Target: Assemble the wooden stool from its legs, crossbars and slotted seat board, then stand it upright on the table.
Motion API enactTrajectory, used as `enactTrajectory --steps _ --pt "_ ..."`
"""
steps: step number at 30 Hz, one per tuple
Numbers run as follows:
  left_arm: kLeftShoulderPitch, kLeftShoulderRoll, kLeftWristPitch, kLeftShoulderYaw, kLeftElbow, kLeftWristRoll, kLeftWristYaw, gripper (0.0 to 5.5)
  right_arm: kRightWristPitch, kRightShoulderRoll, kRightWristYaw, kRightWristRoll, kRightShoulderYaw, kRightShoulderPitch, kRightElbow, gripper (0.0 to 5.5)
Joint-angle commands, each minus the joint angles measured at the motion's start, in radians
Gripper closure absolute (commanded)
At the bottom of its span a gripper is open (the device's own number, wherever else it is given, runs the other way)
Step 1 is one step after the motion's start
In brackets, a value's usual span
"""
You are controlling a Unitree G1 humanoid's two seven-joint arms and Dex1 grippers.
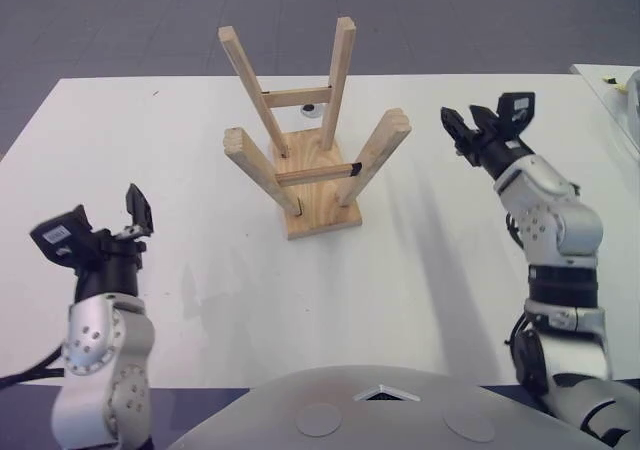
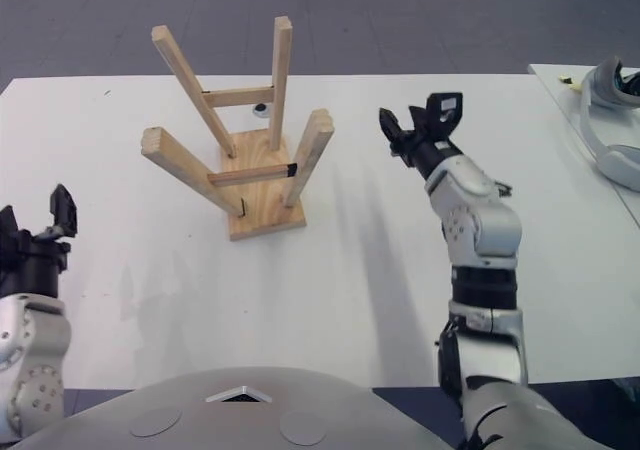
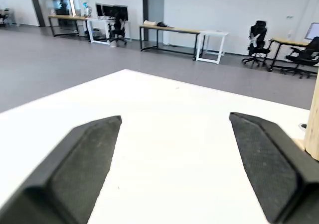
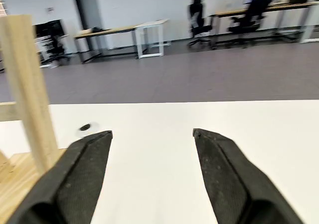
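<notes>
So, stool [image 1: 315,173]: looks assembled, inverted, seat board [image 1: 322,220] flat on table [image 1: 150,150], 12 o'clock.
Left gripper [image 1: 95,225]: spread, empty, 8 o'clock.
Right gripper [image 1: 487,115]: spread, empty, 2 o'clock.
Handling: likely light, rigid wood; take two opposite legs [image 1: 378,155] near crossbars [image 1: 300,97] to flip.

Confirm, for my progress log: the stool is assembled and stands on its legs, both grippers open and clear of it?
No. The stool is upside down, seat board on the table, legs up, as the left eye view shows. It is assembled, and the left gripper and right gripper are open and clear of it.
</notes>
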Motion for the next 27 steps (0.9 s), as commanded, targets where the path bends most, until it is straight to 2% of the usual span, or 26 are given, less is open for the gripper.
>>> enactTrajectory --steps 1,5,9,11,13,18,23,27 --pt "-0.084 0.025 -0.019 -0.074 -0.003 0.066 -0.051 1.50 0.053 0.078 -0.113 -0.044 0.041 0.063 -0.203 2.45" --pt "-0.296 0.096 0.066 -0.142 0.081 0.057 -0.139 1.50 0.131 0.106 -0.037 0.021 0.144 0.067 -0.306 2.45" --pt "-0.503 0.066 0.239 -0.417 0.180 0.054 -0.228 1.50 0.157 0.114 0.123 0.093 0.302 -0.009 -0.376 2.45" --pt "-0.531 0.004 0.269 -0.462 0.189 0.050 -0.207 1.50 0.147 0.107 0.143 0.078 0.329 -0.031 -0.376 2.45" --pt "-0.502 -0.030 0.267 -0.438 0.182 0.050 -0.177 1.50 0.141 0.109 0.133 0.068 0.321 -0.039 -0.361 2.45" --pt "-0.431 -0.006 0.263 -0.359 0.146 0.059 -0.172 1.50 0.141 0.106 0.142 0.057 0.315 -0.029 -0.348 2.45" --pt "-0.385 0.022 0.264 -0.308 0.117 0.056 -0.179 1.50 0.063 0.033 0.217 -0.016 0.258 -0.014 -0.153 2.45" --pt "-0.397 0.071 0.281 -0.225 0.104 0.045 -0.216 1.50 -0.007 0.012 0.248 -0.065 0.216 -0.078 -0.013 2.45"
